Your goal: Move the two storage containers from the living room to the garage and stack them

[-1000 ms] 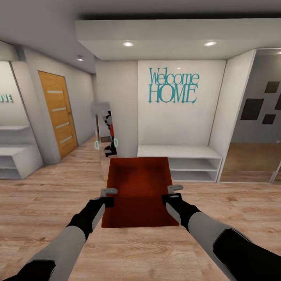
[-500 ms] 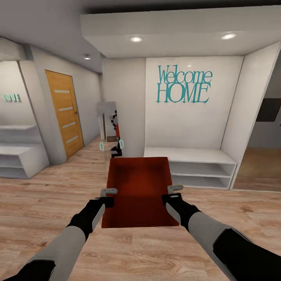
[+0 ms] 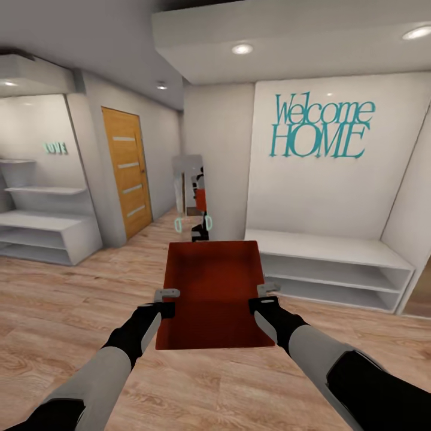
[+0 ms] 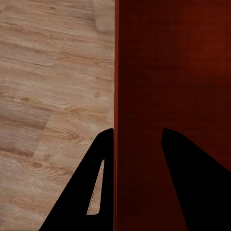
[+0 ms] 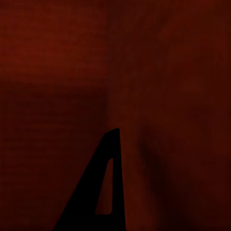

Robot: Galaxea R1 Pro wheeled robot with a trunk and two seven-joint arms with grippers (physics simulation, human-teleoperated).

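Ahead, beyond the held storage container (image 3: 214, 286), a white bench shelf (image 3: 335, 263) and mirror (image 3: 191, 187).

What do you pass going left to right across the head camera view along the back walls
White shelving → wood-panelled door → mirror → Welcome HOME lettering, above the white bench shelf.

My view has swung left as I turn the base: the "Welcome HOME" lettering (image 3: 318, 126) and the white shelf unit (image 3: 335, 266) below it now sit further right, the wood-panelled door (image 3: 127, 170) nearer centre, and the mirrored panel at far right has left the picture.
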